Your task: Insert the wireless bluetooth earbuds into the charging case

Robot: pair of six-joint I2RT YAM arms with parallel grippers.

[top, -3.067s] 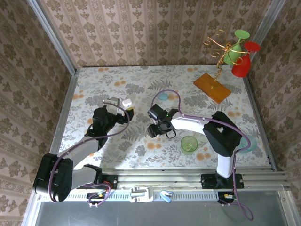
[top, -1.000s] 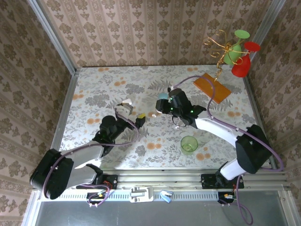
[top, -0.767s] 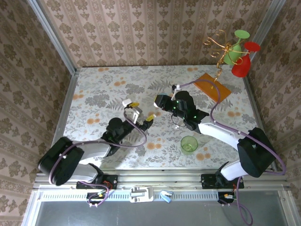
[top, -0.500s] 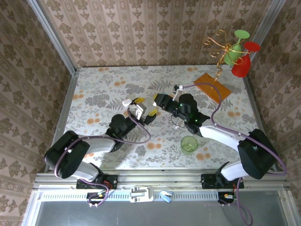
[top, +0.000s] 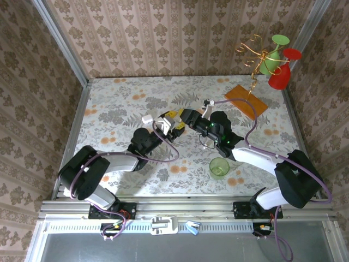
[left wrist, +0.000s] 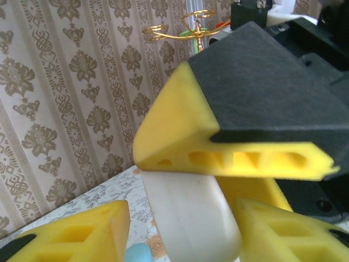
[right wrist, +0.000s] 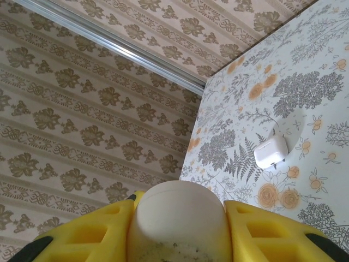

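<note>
- Left wrist view: a pale blue bit point(left wrist: 139, 254), too cropped to tell what it is, lies on the table well below the white case point(left wrist: 191, 218).
- The right gripper point(right wrist: 179, 210) is clamped on that case. The left gripper point(left wrist: 182, 210) has its fingers apart around it.
- On the table point(top: 109, 103): 1 small white box point(top: 147, 118), a green cup point(top: 219, 166) and a wire stand point(top: 245, 101).

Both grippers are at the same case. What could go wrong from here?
1. The right gripper holds the white case by its sides; a push from the left gripper could twist it loose.
2. Both grippers' yellow fingers crowd together, so they could collide.
</note>
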